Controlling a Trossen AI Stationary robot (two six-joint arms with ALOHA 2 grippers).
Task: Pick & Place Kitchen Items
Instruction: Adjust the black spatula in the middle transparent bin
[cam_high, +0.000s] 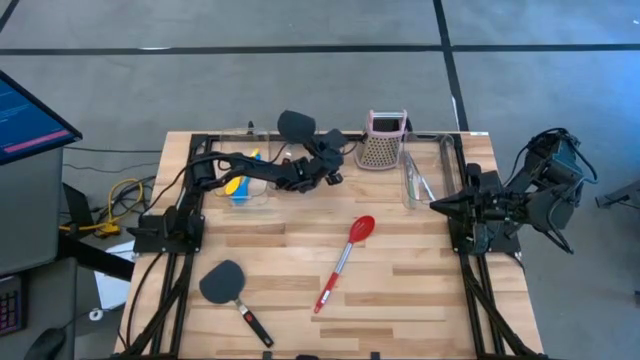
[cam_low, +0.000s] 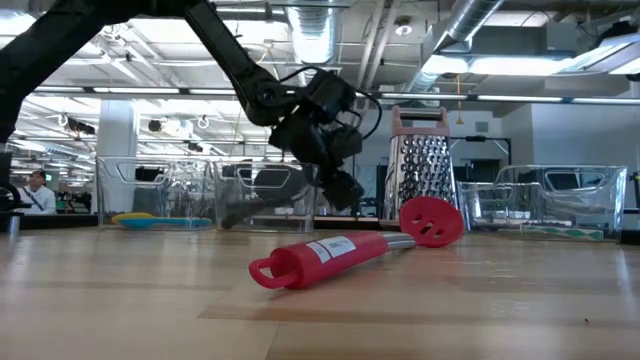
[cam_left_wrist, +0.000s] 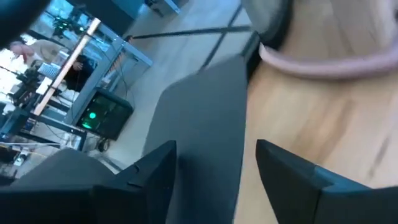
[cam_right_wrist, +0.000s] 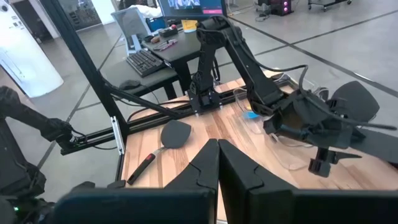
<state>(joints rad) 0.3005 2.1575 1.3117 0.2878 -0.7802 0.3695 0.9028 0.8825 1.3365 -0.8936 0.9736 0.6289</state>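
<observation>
1. The left claw (cam_high: 322, 168) is hovering at the far side of the surface (cam_high: 300, 255), over the gap between a clear bin (cam_high: 245, 182) and the grater (cam_high: 383, 140); its fingers (cam_left_wrist: 155, 174) are standing apart.
2. A black spatula (cam_high: 297, 126) is lying between those spread fingers in the left wrist view. Its blade is poking out past the claw toward the far edge, and whether it is resting on anything cannot be told.
3. Judging by this, the step in hand is the grasping of that spatula at the bin. To do it well, the claw should be closing its fingers evenly before lifting, so that neither pad drags the handle sideways.
4. The next bin to the left is already holding a yellow spoon (cam_high: 234, 184) and a blue spoon (cam_high: 242, 194), so the arm should be rising clear of the bin wall before swinging away.
5. Farther out, a red spoon (cam_high: 344, 263) is lying mid-surface and a second spatula (cam_high: 232, 294) near the front left, both waiting to be picked.
6. Silver tongs (cam_high: 417, 172) are sitting in the right-hand bin (cam_high: 432, 172).
7. The right claw (cam_right_wrist: 217, 152) is parked at the right edge, fingers pressed together and holding nothing.
</observation>
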